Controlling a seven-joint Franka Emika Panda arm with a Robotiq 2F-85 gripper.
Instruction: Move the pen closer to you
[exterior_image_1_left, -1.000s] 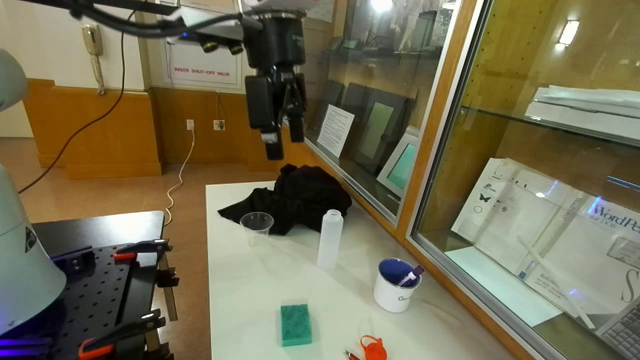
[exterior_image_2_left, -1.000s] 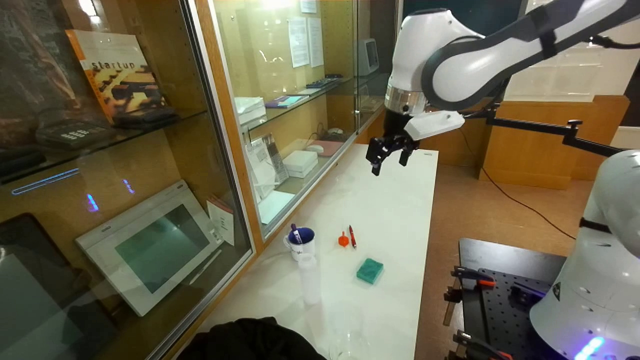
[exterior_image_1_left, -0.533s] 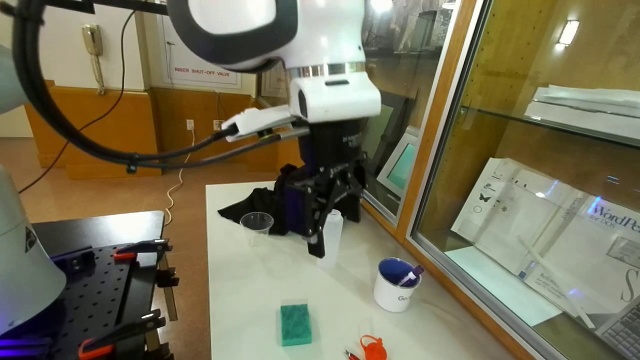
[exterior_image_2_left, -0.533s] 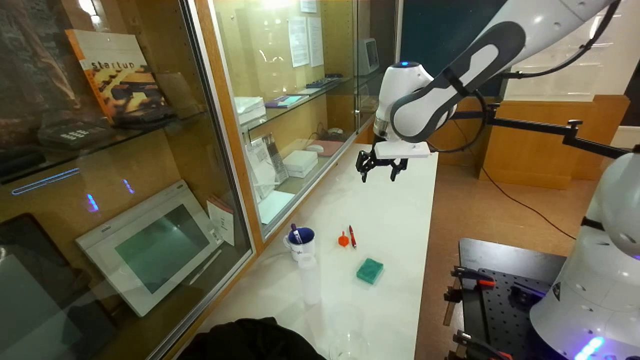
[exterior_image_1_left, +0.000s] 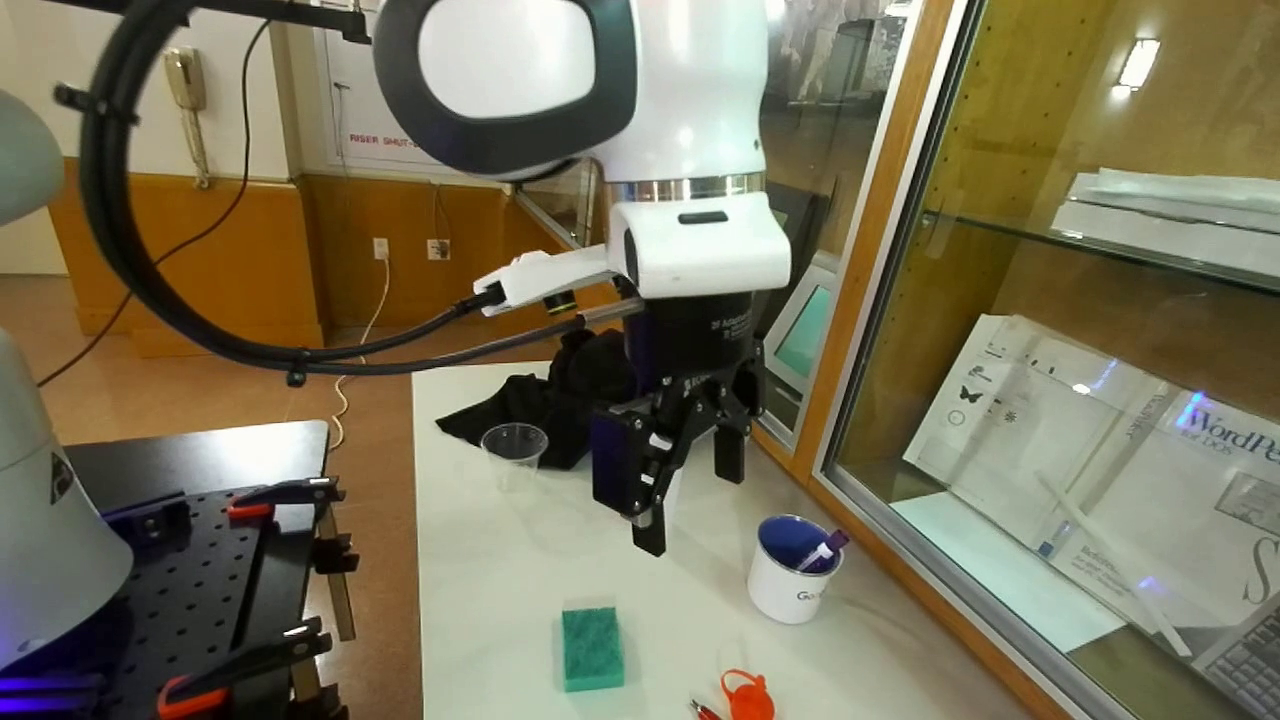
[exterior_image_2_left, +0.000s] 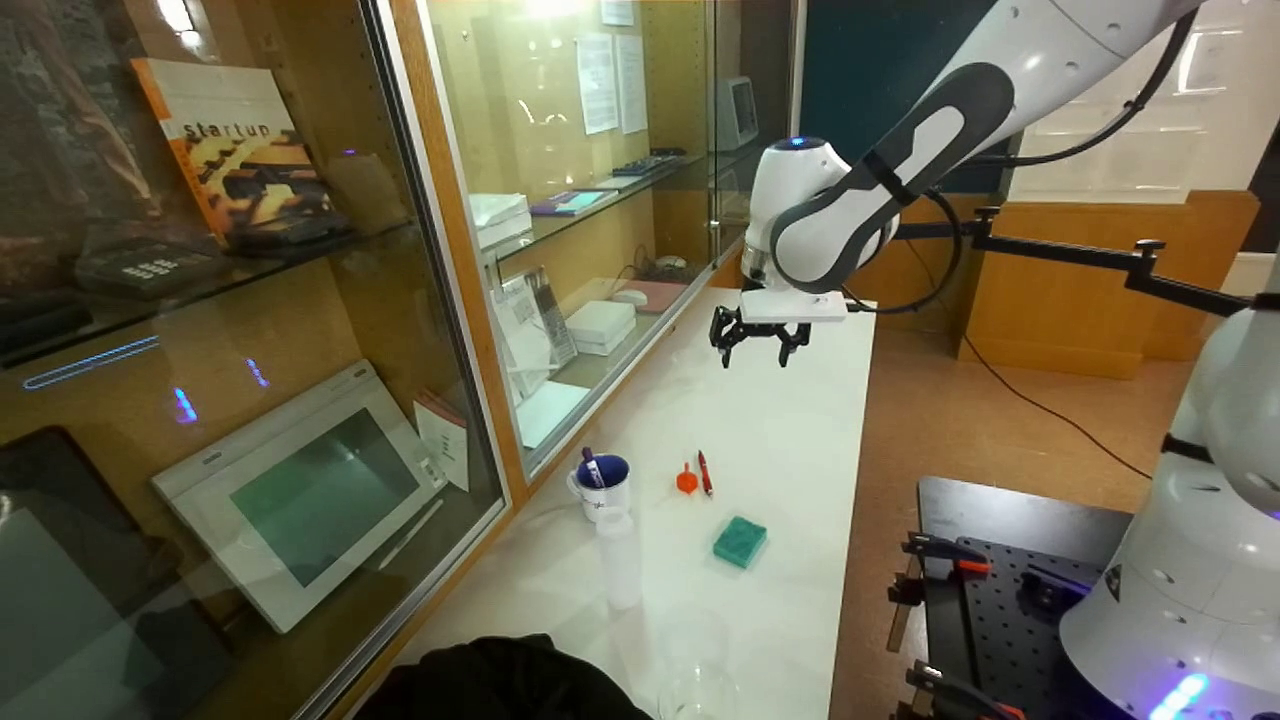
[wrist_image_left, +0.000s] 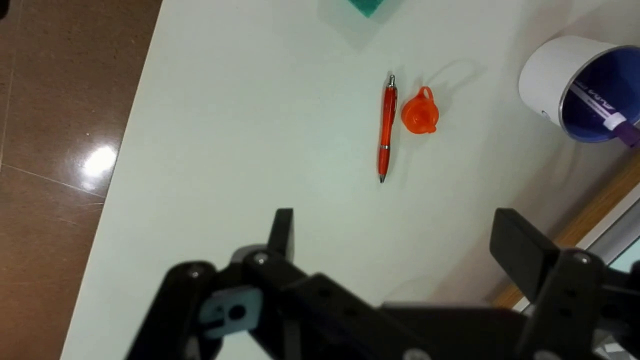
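The pen (wrist_image_left: 387, 127) is a slender red stick with a silver clip end and tip. It lies flat on the white table in the wrist view, beside an orange cap. In an exterior view the whole pen (exterior_image_2_left: 705, 473) shows; in an exterior view only its end (exterior_image_1_left: 704, 712) shows at the bottom edge. My gripper (wrist_image_left: 392, 215) is open and empty, fingers wide apart. In the wrist view the pen lies beyond the fingertips. In both exterior views the gripper (exterior_image_1_left: 690, 510) (exterior_image_2_left: 755, 360) hangs above the table, apart from the pen.
An orange cap (wrist_image_left: 420, 114) lies close beside the pen. A green sponge (exterior_image_1_left: 592, 650), a mug (exterior_image_1_left: 780, 590) with a purple marker, a white bottle (exterior_image_2_left: 620, 575), a clear cup (exterior_image_1_left: 513, 455) and black cloth (exterior_image_1_left: 530, 410) are on the table. Glass cabinets (exterior_image_2_left: 440, 250) border one long side.
The arm has come down lower over the table, and the gripper has turned to point more downward. Its fingers stay open. The pen and other objects have not moved.
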